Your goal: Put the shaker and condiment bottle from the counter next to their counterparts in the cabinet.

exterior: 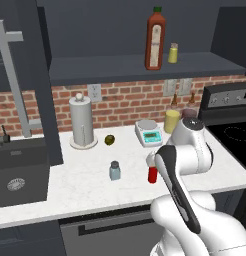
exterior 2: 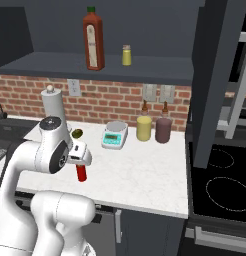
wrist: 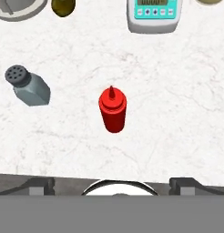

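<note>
The red condiment bottle [wrist: 113, 110] stands upright on the white marble counter [wrist: 177, 104], right below my gripper [wrist: 112, 186]. The gripper is open, with its fingertips [wrist: 38, 185] spread wide and nothing between them. In the base views the bottle [exterior 2: 81, 172] shows just under my hand, partly covered by the arm [exterior: 152, 175]. The blue-grey shaker [exterior: 114, 170] with a dark cap stands to the bottle's left [wrist: 27, 85]. Up on the dark cabinet shelf [exterior: 110, 67] stand the tall brown-red bottle [exterior: 155, 40] and the small yellow shaker [exterior: 173, 53].
Behind the bottle on the counter are a small scale [exterior: 149, 133], a dark green fruit [exterior: 109, 139], a paper towel holder [exterior: 82, 122], a yellow jar [exterior 2: 143, 127] and a dark purple one [exterior 2: 163, 130]. A stove [exterior 2: 220, 175] lies right, a sink [exterior: 17, 165] left.
</note>
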You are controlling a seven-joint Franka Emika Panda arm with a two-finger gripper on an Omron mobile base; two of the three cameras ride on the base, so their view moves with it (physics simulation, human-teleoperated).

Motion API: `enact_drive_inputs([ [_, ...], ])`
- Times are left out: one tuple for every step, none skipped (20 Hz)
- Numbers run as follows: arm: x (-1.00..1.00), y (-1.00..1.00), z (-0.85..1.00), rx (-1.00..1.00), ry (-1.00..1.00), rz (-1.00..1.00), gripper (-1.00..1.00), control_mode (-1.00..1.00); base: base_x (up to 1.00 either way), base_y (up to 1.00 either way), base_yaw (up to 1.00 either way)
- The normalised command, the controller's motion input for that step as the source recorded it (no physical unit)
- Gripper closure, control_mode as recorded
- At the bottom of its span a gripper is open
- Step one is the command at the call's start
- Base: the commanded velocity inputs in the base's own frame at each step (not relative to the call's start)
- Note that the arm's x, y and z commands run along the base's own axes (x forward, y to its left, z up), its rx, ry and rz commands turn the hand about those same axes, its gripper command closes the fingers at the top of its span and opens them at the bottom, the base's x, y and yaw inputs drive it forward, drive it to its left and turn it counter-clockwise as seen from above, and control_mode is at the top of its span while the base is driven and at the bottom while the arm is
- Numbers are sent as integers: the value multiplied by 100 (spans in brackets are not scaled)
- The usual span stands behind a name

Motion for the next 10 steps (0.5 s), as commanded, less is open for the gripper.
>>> enact_drive_inputs([
  [-4,1,-14,2,0,0,-100,-100,0,0,0],
  [0,1,0,2,0,0,-100,-100,0,0,0],
  [0,1,0,2,0,0,-100,-100,0,0,0],
  [0,0,0,1,0,0,-100,-100,0,0,0],
  [0,0,0,1,0,0,-100,-100,0,0,0],
  [0,0,0,1,0,0,-100,-100,0,0,0],
  [0,0,0,1,0,0,-100,-100,0,0,0],
  [0,5,-6,0,0,0,-100,-100,0,0,0],
  [2,7,-14,0,-5,0,-100,-100,0,0,0],
  [19,15,-19,0,-17,0,-100,-100,0,0,0],
])
